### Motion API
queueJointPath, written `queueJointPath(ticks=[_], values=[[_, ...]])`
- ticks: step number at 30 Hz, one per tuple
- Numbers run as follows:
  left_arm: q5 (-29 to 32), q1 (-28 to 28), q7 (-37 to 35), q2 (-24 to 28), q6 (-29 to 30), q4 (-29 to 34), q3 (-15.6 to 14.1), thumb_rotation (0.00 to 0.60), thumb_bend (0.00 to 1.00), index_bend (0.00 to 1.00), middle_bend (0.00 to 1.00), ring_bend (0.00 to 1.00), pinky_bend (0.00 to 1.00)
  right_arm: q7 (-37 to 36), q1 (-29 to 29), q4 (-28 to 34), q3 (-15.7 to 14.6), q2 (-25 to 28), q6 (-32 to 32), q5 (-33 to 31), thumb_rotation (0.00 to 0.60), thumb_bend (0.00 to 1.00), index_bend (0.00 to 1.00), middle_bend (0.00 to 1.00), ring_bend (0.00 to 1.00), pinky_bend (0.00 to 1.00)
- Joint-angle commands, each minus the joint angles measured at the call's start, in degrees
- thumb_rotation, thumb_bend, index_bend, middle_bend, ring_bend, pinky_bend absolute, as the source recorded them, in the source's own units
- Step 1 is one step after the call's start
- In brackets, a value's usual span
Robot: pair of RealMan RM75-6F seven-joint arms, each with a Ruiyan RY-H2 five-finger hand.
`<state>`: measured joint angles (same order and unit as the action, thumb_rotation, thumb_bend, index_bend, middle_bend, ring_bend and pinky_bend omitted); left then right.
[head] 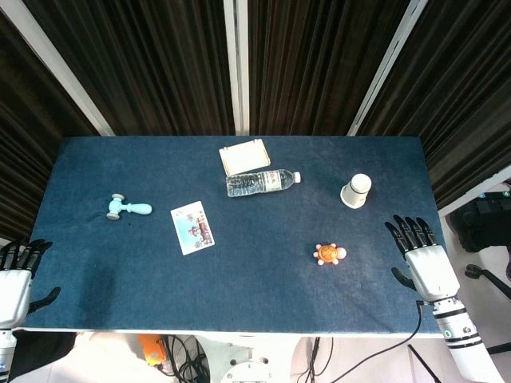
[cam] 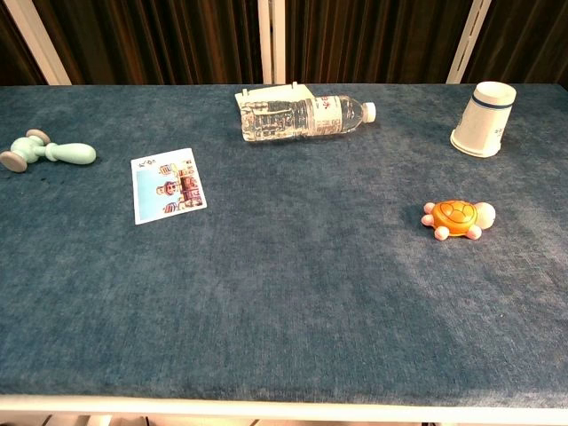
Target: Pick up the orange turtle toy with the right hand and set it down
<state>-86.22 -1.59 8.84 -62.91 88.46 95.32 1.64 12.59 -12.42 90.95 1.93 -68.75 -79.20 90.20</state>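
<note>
From the head view we see the right robot hand (head: 421, 254) spread and empty at the tabletop's (head: 263, 295) right edge, the orange turtle toy (head: 328, 254) lying left of it: reach not begun

The chest view shows no hands; next we reach left, then grasp

An orange turtle (cam: 455, 218) with pale pink feet, a mint-green hammer (cam: 46, 153), a white cup (cam: 484, 119) with a dark band, all on a dark blue cloth (cam: 293, 302)
</note>
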Motion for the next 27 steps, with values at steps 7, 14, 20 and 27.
queueJointPath(ticks=[7, 14, 20, 27], values=[[-0.12, 0.12, 0.05, 0.01, 0.22, 0.04, -0.05, 0.600, 0.16, 0.17, 0.13, 0.00, 0.10, 0.10, -0.23, 0.06, -0.08, 0.05, 0.46, 0.08, 0.600, 0.15, 0.00, 0.00, 0.00, 0.00], [0.24, 0.03, -0.29, 0.31, 0.19, 0.13, 0.31, 0.600, 0.16, 0.17, 0.13, 0.00, 0.10, 1.11, -1.52, 0.52, -0.02, -0.19, 2.57, 0.05, 0.600, 0.15, 0.00, 0.03, 0.00, 0.00], [0.06, -0.49, -0.13, 0.05, -0.60, -0.05, 0.27, 0.600, 0.16, 0.17, 0.13, 0.00, 0.10, 5.56, -4.55, 0.83, 0.11, -1.34, 7.90, -0.67, 0.600, 0.15, 0.00, 0.08, 0.00, 0.00], [0.05, -0.16, -0.22, 0.23, -0.06, 0.05, 0.20, 0.600, 0.16, 0.18, 0.13, 0.00, 0.10, 10.36, -9.24, -0.58, 0.79, -5.78, 16.04, -3.79, 0.600, 0.17, 0.00, 0.10, 0.00, 0.00]])
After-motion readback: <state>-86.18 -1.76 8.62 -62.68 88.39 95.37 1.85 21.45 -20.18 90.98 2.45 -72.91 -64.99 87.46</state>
